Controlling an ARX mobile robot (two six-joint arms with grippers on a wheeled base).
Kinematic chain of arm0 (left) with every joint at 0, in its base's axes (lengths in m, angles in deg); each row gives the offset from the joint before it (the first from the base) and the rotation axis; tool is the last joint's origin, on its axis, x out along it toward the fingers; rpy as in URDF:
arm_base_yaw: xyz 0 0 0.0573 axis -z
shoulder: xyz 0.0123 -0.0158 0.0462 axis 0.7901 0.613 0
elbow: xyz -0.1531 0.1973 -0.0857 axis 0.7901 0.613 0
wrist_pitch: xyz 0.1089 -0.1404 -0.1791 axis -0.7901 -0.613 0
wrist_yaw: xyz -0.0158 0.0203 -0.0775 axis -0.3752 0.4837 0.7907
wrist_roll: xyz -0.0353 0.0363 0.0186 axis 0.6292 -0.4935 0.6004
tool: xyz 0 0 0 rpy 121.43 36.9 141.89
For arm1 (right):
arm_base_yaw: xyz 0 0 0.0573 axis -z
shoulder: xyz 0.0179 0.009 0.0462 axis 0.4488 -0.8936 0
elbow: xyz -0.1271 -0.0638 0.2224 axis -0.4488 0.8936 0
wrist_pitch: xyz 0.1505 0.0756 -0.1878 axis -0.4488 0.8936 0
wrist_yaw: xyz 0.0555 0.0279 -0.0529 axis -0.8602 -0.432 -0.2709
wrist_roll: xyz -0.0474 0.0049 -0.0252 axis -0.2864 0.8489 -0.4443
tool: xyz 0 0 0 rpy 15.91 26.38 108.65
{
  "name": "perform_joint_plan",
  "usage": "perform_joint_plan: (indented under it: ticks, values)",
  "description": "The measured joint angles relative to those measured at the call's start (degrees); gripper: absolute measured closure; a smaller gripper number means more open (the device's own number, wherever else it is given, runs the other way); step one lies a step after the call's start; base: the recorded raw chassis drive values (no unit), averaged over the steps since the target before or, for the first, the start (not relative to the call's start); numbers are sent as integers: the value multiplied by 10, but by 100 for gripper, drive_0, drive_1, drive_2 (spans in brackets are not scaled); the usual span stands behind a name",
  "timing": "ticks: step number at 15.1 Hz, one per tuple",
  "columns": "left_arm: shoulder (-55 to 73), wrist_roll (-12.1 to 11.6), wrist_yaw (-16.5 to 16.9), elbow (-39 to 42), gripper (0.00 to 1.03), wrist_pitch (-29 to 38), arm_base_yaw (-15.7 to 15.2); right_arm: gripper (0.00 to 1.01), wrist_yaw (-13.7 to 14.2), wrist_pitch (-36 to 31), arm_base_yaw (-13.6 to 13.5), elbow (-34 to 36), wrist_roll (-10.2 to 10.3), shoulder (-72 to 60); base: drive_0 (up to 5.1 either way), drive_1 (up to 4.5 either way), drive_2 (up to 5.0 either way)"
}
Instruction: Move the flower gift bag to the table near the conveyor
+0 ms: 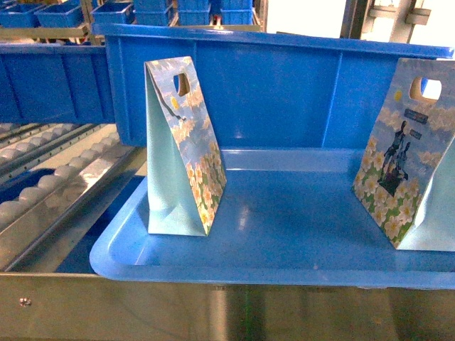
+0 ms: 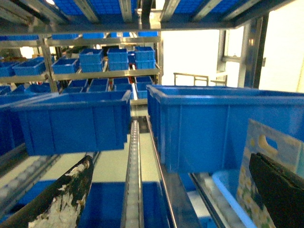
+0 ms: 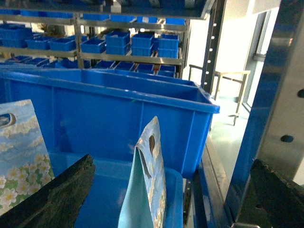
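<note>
Head view, two flower gift bags (image 1: 186,153) upright in blue tray (image 1: 284,256), print unreadable, left gripper (image 2: 166,190) and right gripper (image 3: 166,194) fingers spread, empty.

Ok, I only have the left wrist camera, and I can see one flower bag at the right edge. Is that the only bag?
Observer: No. The head view shows two, the left bag and the right bag, both upright in the blue tray.
Operator: Same print on both?
Observer: The right bag has a dark figure on its front; I see none on the left bag's visible face.
Operator: And the right tool?
Observer: The right tool is open; one of the bags stands edge-on ahead of it, ungripped.
</note>
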State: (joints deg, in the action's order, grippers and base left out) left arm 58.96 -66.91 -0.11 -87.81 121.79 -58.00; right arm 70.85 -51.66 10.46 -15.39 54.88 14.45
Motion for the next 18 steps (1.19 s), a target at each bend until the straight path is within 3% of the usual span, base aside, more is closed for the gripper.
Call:
perform_joint_plan:
  ticks: [1,3,4,5,6,7,8,11,18]
  values:
    - [67,11,13,-38,5,33,-7,3,0,-11,0,-16,0,-48,0,0,0]
    - [188,13,18,-130,5,29,27,3,-11,-21,-3,-64,-2,-124,0,0,0]
    - [250,0,1,-222,5,-8,97,3,-13,-31,3,-120,-2,-186,0,0,0]
    - [296,-23,-51,-279,5,-42,185,3,-18,5,4,-175,5,-247,0,0,0]
    - [345,-35,-105,-314,5,-73,243,3,-41,39,2,-240,22,-298,0,0,0]
    - [349,-36,-109,-316,5,-73,247,3,-74,97,15,-290,43,-362,0,0,0]
    - [349,-36,-110,-316,5,-73,247,3,-78,124,20,-308,53,-388,0,0,0]
    - [349,-36,-110,-316,5,-73,247,3,-84,158,32,-327,63,-419,0,0,0]
    - [349,-36,-110,-316,5,-73,247,3,-83,162,39,-329,66,-427,0,0,0]
